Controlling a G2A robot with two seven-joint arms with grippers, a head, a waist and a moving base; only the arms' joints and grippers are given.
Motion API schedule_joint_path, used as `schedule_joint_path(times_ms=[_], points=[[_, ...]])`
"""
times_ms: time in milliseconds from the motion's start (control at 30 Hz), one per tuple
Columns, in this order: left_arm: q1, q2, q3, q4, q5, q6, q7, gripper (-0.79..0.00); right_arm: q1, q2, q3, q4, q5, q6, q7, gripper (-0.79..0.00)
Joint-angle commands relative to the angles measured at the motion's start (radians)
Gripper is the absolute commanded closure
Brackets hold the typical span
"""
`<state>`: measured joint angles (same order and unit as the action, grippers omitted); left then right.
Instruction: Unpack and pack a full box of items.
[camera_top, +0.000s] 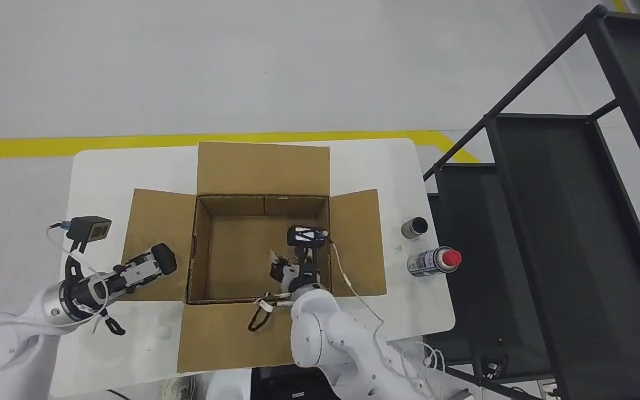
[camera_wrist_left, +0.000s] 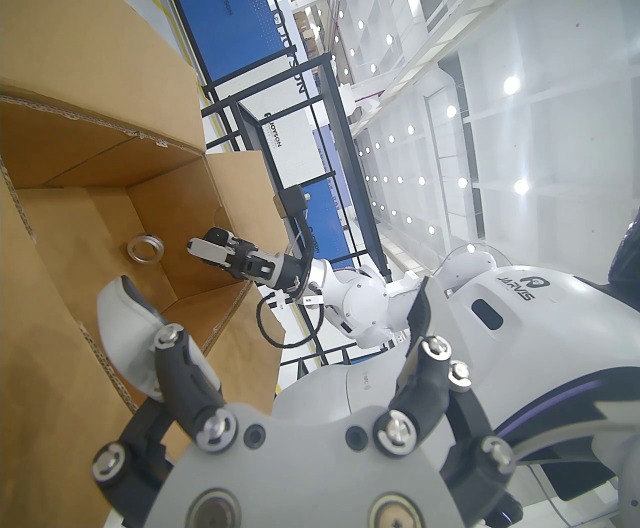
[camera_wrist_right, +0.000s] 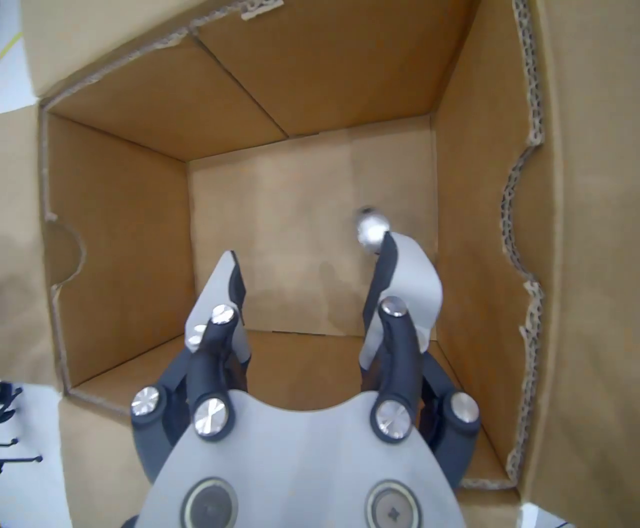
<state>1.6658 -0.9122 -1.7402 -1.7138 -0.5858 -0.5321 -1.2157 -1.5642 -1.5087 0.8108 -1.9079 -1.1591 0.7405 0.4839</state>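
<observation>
The open cardboard box (camera_top: 360, 240) sits mid-table with its flaps spread out. My right gripper (camera_wrist_right: 310, 270) hangs inside it near the front wall, open and holding nothing. A small round silver item (camera_wrist_right: 371, 232) stands on the box floor just beyond one of its fingertips (camera_wrist_right: 415, 280). In the left wrist view the same silver item (camera_wrist_left: 144, 248) lies close to the right gripper (camera_wrist_left: 207, 247). My left gripper (camera_top: 160, 258) is outside the box over the left flap, open and holding nothing; its fingers (camera_wrist_left: 125, 320) point toward the box (camera_wrist_left: 100, 210).
On the table right of the box stand a silver can (camera_top: 414, 228) and a spray can with a red cap (camera_top: 433, 261). A black metal rack (camera_top: 540, 200) borders the table's right side. A yellow floor line (camera_top: 100, 146) runs behind the table.
</observation>
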Motion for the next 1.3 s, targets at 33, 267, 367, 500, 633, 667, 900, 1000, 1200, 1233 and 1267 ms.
schedule_joint_path(times_ms=[33, 267, 367, 500, 633, 667, 900, 1000, 1200, 1233, 1267], points=[[0.000, 0.000, 0.000, 0.000, 0.000, 0.000, 0.000, -0.785, -0.101, 0.033, 0.050, -0.118, 0.023, -0.183, -0.023, -0.785], [0.000, 0.000, 0.000, 0.000, 0.000, 0.000, 0.000, -0.785, -0.490, 0.127, 0.288, -0.393, 0.150, -0.659, -0.301, -0.785], [0.000, 0.000, 0.000, 0.000, 0.000, 0.000, 0.000, -0.785, -0.644, 0.147, 0.414, -0.437, 0.212, -0.814, -0.495, -0.785], [0.000, 0.000, 0.000, 0.000, 0.000, 0.000, 0.000, -0.785, -0.780, 0.159, 0.586, -0.412, 0.306, -0.959, -0.764, -0.785], [0.000, 0.000, 0.000, 0.000, 0.000, 0.000, 0.000, -0.785, -0.786, 0.155, 0.690, -0.314, 0.383, -0.935, -1.008, -0.785], [0.000, 0.000, 0.000, 0.000, 0.000, 0.000, 0.000, -0.785, -0.786, 0.154, 0.704, -0.292, 0.405, -0.935, -1.053, -0.785], [0.000, 0.000, 0.000, 0.000, 0.000, 0.000, 0.000, -0.785, -0.786, 0.145, 0.751, -0.195, 0.436, -0.812, -1.151, -0.785], [0.000, 0.000, 0.000, 0.000, 0.000, 0.000, 0.000, -0.785, -0.757, 0.140, 0.730, -0.172, 0.414, -0.717, -1.123, -0.785], [0.000, 0.000, 0.000, 0.000, 0.000, 0.000, 0.000, -0.785, -0.667, 0.124, 0.676, -0.091, 0.392, -0.532, -1.136, -0.785], [0.000, 0.000, 0.000, 0.000, 0.000, 0.000, 0.000, -0.785, -0.658, 0.122, 0.667, -0.081, 0.393, -0.516, -1.134, -0.785], [0.000, 0.000, 0.000, 0.000, 0.000, 0.000, 0.000, -0.785, -0.649, 0.120, 0.663, -0.072, 0.388, -0.495, -1.137, -0.785]])
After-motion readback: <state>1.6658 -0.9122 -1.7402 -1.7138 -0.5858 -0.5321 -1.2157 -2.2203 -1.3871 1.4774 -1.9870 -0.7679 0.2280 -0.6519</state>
